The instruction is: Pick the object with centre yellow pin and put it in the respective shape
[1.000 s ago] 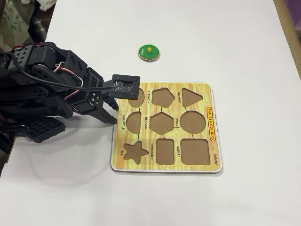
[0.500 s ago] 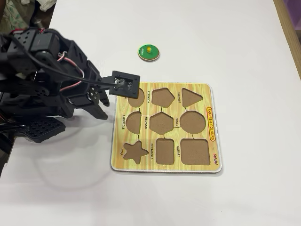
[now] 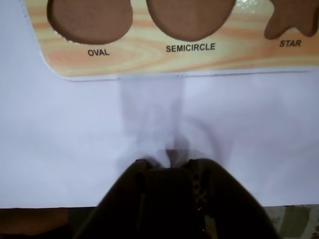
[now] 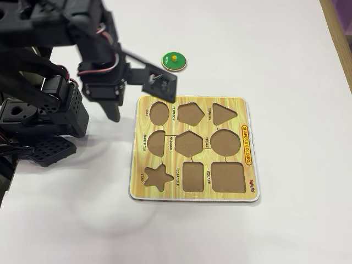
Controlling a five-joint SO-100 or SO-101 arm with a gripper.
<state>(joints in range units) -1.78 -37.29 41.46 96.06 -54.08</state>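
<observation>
The object with centre yellow pin [image 4: 174, 61] is a green disc. It lies on the white table beyond the far edge of the yellow shape board [image 4: 242, 104] in the fixed view. The respective shape [image 4: 225, 142] is the oval cut-out labelled OVAL at the board's far left corner, and it holds nothing. My gripper [image 4: 114, 115] hangs left of the board, pointing down, well left of the disc. In the wrist view the gripper [image 3: 168, 162] looks shut and empty over bare table. The board [image 3: 149, 62] lies ahead with its oval [image 3: 89, 20], semicircle [image 3: 189, 17] and star [image 3: 294, 20] cut-outs. The disc is out of that view.
The arm's black base and body [image 4: 49, 148] fill the left side of the fixed view. A wooden strip [image 4: 338, 33] borders the table at the top right. The board's other cut-outs hold nothing.
The arm has lifted and swung toward the far side of the table. The gripper left the board's left edge and now sits higher, closer to the disc. Disc and board have not moved.
</observation>
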